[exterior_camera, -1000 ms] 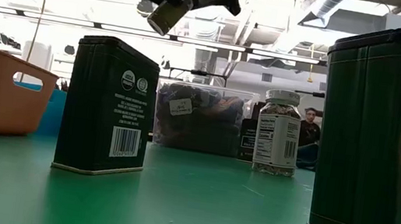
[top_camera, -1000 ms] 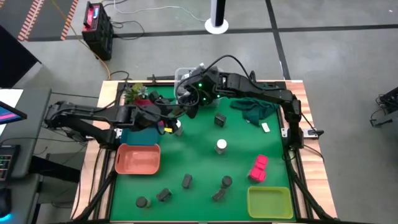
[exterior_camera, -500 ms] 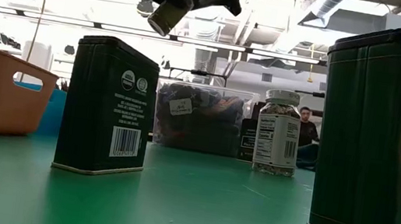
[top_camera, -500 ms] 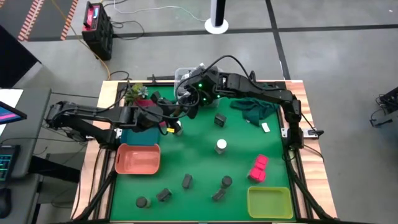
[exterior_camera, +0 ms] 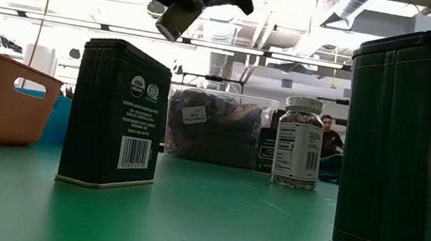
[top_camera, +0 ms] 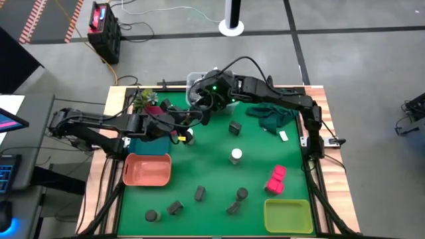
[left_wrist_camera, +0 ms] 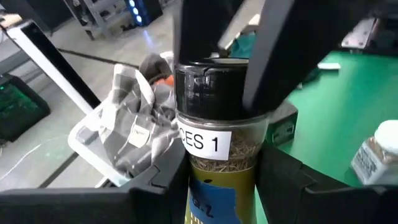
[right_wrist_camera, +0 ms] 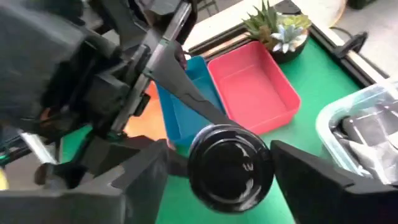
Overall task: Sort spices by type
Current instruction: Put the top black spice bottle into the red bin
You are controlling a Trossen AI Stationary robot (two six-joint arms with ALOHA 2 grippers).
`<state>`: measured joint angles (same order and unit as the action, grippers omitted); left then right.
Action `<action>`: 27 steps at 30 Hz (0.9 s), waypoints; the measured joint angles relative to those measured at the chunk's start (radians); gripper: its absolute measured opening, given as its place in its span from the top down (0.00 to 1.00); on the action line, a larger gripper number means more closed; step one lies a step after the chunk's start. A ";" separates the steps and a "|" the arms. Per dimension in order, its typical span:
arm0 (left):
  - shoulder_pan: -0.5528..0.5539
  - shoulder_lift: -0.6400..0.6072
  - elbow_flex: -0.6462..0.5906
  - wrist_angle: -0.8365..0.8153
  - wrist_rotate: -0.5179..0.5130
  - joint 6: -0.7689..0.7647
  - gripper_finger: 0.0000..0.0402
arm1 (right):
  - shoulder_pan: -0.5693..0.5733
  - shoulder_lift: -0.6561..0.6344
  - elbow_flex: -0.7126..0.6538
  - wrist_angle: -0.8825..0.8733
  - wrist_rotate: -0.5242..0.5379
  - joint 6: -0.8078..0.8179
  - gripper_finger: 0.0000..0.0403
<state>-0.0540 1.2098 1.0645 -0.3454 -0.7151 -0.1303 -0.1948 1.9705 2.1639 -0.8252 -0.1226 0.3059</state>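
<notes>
The left gripper's [left_wrist_camera: 214,180] jaws are pressing in on the body of a dark-lidded spice jar [left_wrist_camera: 214,134], holding it up in the air over the back of the green table [top_camera: 219,179]. The right gripper's [right_wrist_camera: 230,165] jaws are standing apart on either side of the jar's black lid [right_wrist_camera: 229,167], with gaps showing between lid and fingers. From table height, the jar [exterior_camera: 175,18] is hanging tilted high above everything, with both arms meeting around it.

Below and behind the jar, a clear bin [left_wrist_camera: 124,134] of clutter is sitting at the table's back edge, and a red tray [right_wrist_camera: 255,90] and a blue tray [right_wrist_camera: 186,102] are lying side by side near a small potted plant [right_wrist_camera: 277,28].

The rest of the spices are spread about: a white-topped jar [top_camera: 236,156] is standing mid-table, two pink blocks [top_camera: 275,179] are lying toward the right, just above a yellow-green tray [top_camera: 287,216], and dark jars and tins [top_camera: 199,193] are scattered along the front. An orange tray [top_camera: 147,170] is sitting at the left.
</notes>
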 joint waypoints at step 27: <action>0.140 -0.373 -0.669 0.316 -0.236 -0.276 0.65 | -0.002 -0.170 0.000 -0.200 0.157 -0.102 0.10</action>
<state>0.0864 0.8373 0.3956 -0.0297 -0.9515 -0.4060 -0.1966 1.8005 2.1639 -1.0256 0.0341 0.2043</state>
